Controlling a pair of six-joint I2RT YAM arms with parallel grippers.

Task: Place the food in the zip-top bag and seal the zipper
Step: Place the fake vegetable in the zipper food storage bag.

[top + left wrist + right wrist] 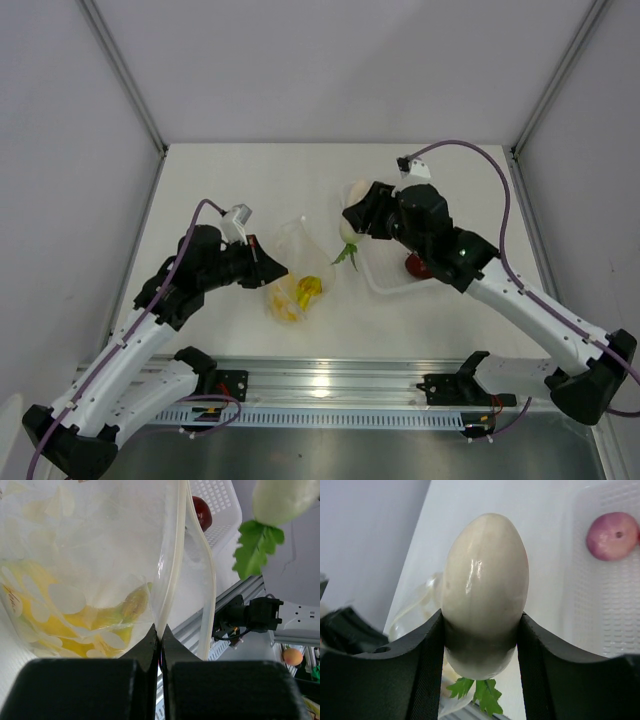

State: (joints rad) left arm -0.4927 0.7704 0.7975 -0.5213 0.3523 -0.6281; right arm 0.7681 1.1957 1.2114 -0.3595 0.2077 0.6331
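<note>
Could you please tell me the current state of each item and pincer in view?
zip-top bag: mouth open, zipper unsealed.
banana bunch: inside the bag.
white oblong piece: gripped, outside the bag.
onion: lying in the tray.
dark red apple: in the tray.
left pincer: shut on the zip-top bag's edge.
right pincer: shut on the white oblong piece.

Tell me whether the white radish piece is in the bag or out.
Out. The right gripper clamps the white radish piece beside the zip-top bag, not inside; only yellow food shows in the bag.
</note>
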